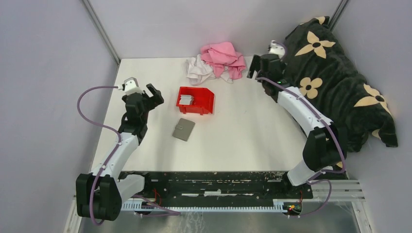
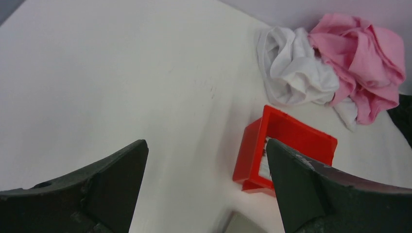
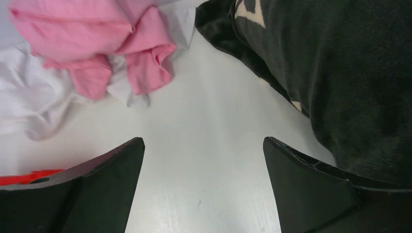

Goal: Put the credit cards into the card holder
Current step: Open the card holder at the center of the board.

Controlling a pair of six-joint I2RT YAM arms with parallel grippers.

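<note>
The credit cards (image 1: pixel 185 100) lie as a small light grey stack inside a red plastic bin (image 1: pixel 200 103) near the table's middle. In the left wrist view only a sliver of the cards (image 2: pixel 265 165) shows inside the bin (image 2: pixel 296 141). The card holder (image 1: pixel 183 129), a flat dark grey wallet, lies closed on the table just in front of the bin; its corner (image 2: pixel 243 225) shows at the bottom of the left wrist view. My left gripper (image 1: pixel 154 94) is open and empty, left of the bin. My right gripper (image 1: pixel 253 68) is open and empty at the far right, above bare table.
A pink cloth (image 1: pixel 223 57) and a white cloth (image 1: pixel 198 70) lie bunched at the table's far edge, behind the bin. A black blanket with tan flowers (image 1: pixel 335 77) is heaped along the right side, close to my right arm.
</note>
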